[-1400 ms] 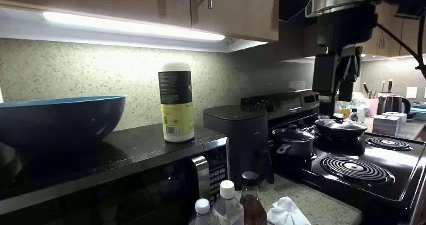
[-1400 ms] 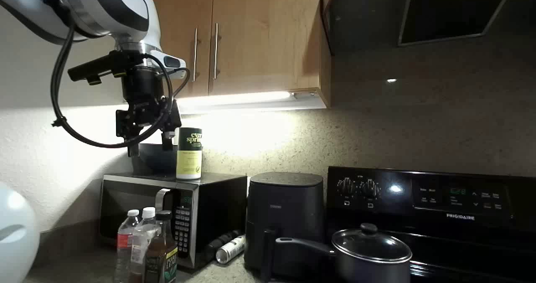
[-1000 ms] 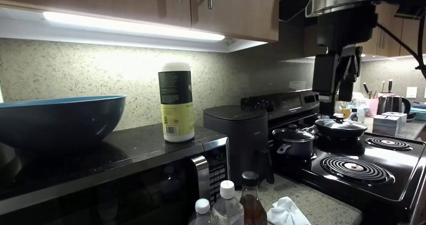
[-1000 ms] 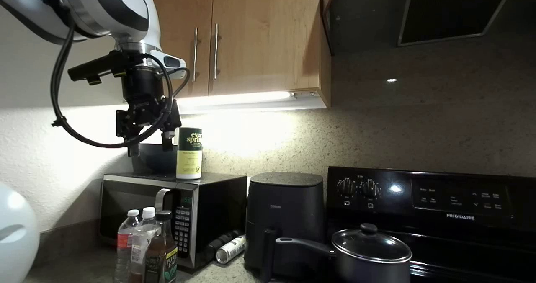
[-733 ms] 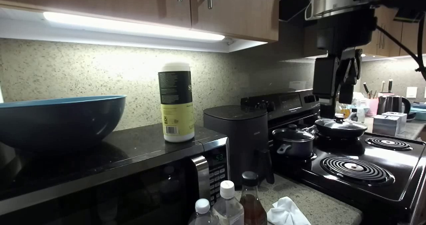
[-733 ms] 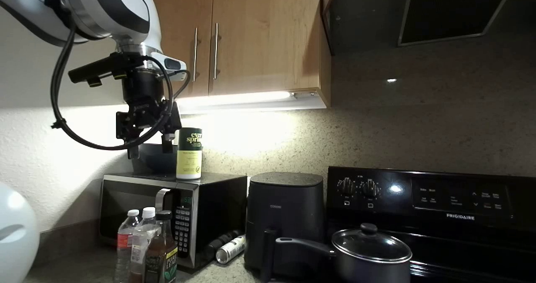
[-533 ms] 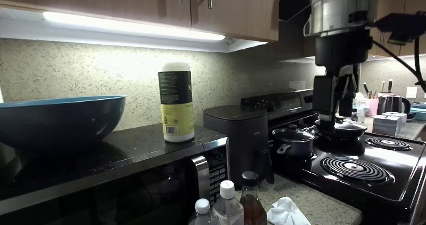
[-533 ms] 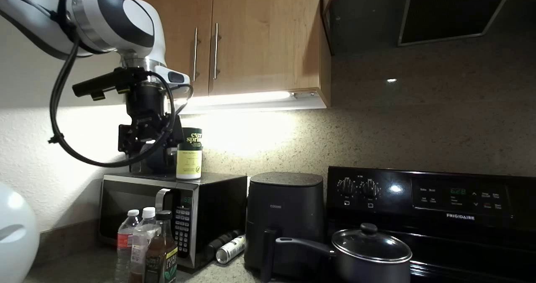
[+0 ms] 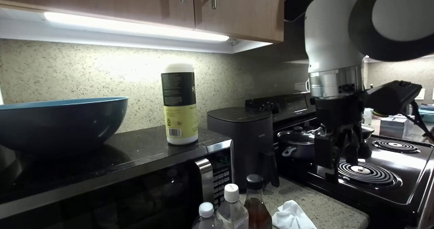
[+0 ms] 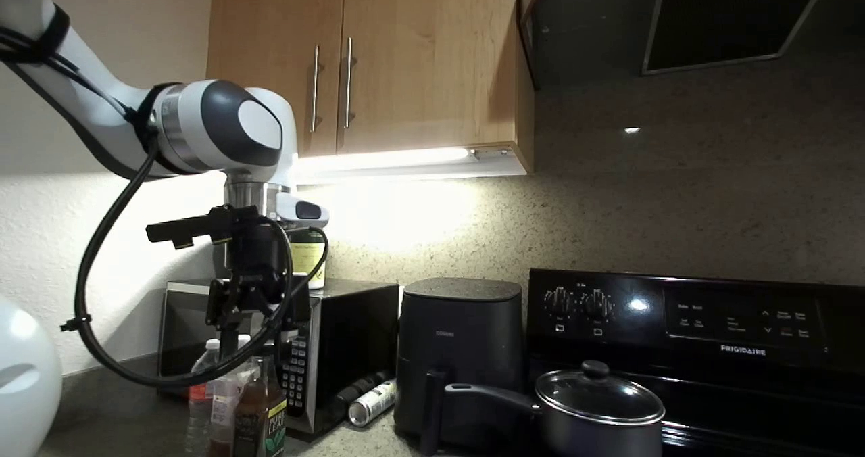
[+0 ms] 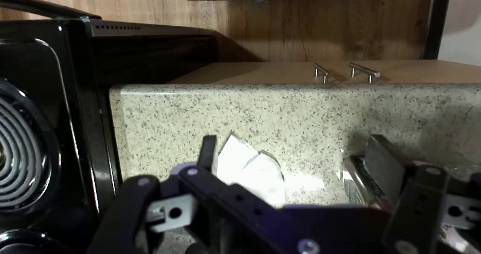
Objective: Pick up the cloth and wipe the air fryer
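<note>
The white crumpled cloth (image 9: 292, 217) lies on the speckled counter in front of the stove side of the air fryer. In the wrist view the cloth (image 11: 250, 171) shows between the fingers, nearer the left one, and below them. The black air fryer (image 9: 240, 144) stands between microwave and stove; it also shows in an exterior view (image 10: 459, 355). My gripper (image 9: 342, 169) points down, open and empty, above the counter and stove edge. Its fingers (image 11: 297, 154) are wide apart in the wrist view. In an exterior view the gripper (image 10: 257, 335) is in front of the microwave; the cloth is out of view there.
Several bottles (image 9: 232, 208) stand beside the cloth; one (image 11: 359, 182) is close to my right finger in the wrist view. The microwave (image 10: 358, 349) bears a bowl (image 9: 64, 124) and wipes canister (image 9: 179, 107). A lidded pot (image 10: 598, 410) sits on the stove (image 9: 407, 174).
The arm and gripper have come down a long way, from above the microwave top to lower in front of it, and slightly toward the air fryer. The cloth and air fryer have not moved.
</note>
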You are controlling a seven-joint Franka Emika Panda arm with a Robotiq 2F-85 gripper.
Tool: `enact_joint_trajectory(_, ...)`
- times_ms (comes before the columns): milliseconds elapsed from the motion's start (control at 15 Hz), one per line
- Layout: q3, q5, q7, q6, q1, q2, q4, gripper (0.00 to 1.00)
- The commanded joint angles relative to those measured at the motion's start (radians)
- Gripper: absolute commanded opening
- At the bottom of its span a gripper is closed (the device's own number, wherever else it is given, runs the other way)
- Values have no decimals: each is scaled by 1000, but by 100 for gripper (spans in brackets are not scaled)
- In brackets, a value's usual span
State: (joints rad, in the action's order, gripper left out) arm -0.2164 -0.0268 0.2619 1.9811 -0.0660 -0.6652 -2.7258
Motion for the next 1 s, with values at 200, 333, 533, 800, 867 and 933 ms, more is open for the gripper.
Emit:
enact_joint_trajectory(200, 16, 5, 9, 17, -10, 48, -3, 100)
enact_joint_trajectory(333, 16, 4, 9, 17, -10, 48, -2, 100)
enact_joint_trajectory(533, 34, 14, 8, 137, 18, 122, -40, 100)
enact_joint_trajectory(800, 79, 43, -18, 254, 54, 248, -49, 100)
enact_joint_trajectory(867, 90, 63, -24, 271, 68, 292, -37, 100)
enact_joint_trajectory(933, 98, 87, -21, 278, 82, 335, -23, 100)
